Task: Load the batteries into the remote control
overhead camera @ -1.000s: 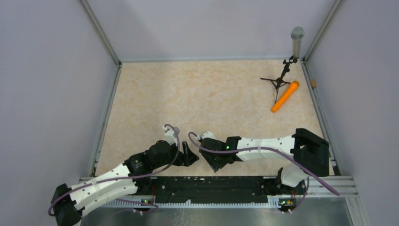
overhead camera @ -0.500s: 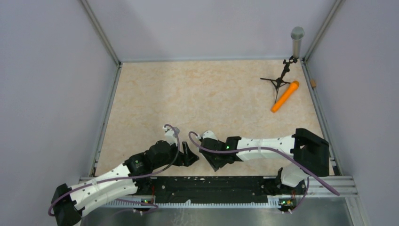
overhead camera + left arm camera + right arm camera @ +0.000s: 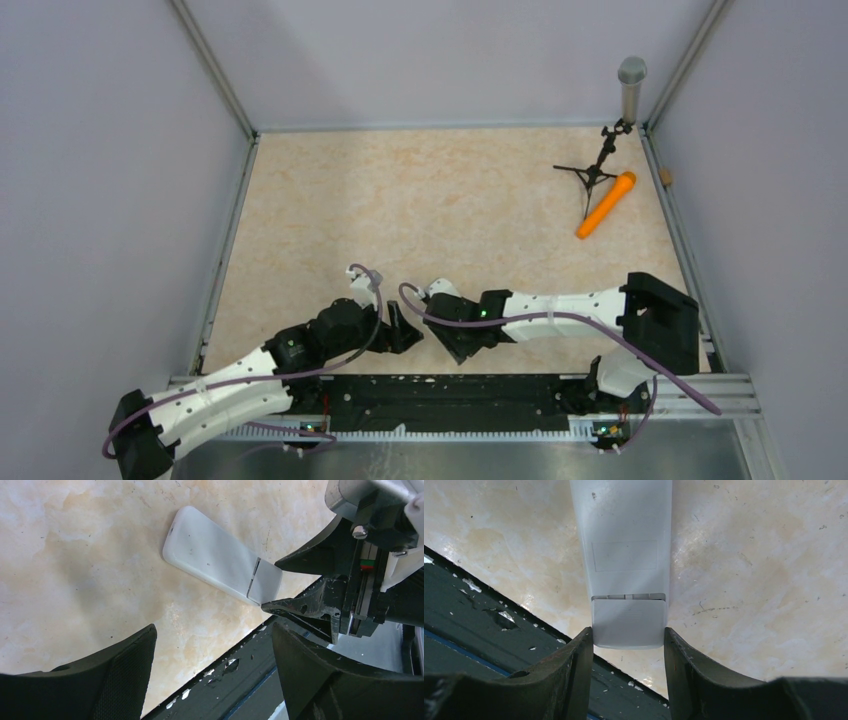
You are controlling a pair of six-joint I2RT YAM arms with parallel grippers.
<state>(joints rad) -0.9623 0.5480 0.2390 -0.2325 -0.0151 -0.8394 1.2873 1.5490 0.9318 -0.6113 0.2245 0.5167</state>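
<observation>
Top view: both arms fold low over the near edge of the desk [image 3: 430,200]. The left claw [image 3: 403,330] and the right claw [image 3: 446,345] face each other with their tips close together. What lies beneath them is hidden by the claws from here. Far beyond the right claw, toward the back right corner, an orange microphone [image 3: 606,205] lies just beside a small black tripod stand [image 3: 592,172].

Left wrist view: the left claw's fingers [image 3: 117,680] stand wide apart and hold nothing. Only bare desk and a black rail [image 3: 220,680] show between them. The remote control [image 3: 215,562] lies flat on the desk ahead of this claw and well apart from its fingers. It is slanted, with its plain white back facing up. A seam crosses the back near the end on this claw's right, setting off a short panel. That panel end sits between the right claw's two dark fingertips, which reach in from the right.

Right wrist view: the remote control runs straight away from the right claw, seamed panel nearest. The right claw's fingers [image 3: 574,675] are closed partway, one against each long side, and pinch only the last bit of the panel end. The black rail passes beneath this claw on its left, and marbled desk lies on its right.
</observation>
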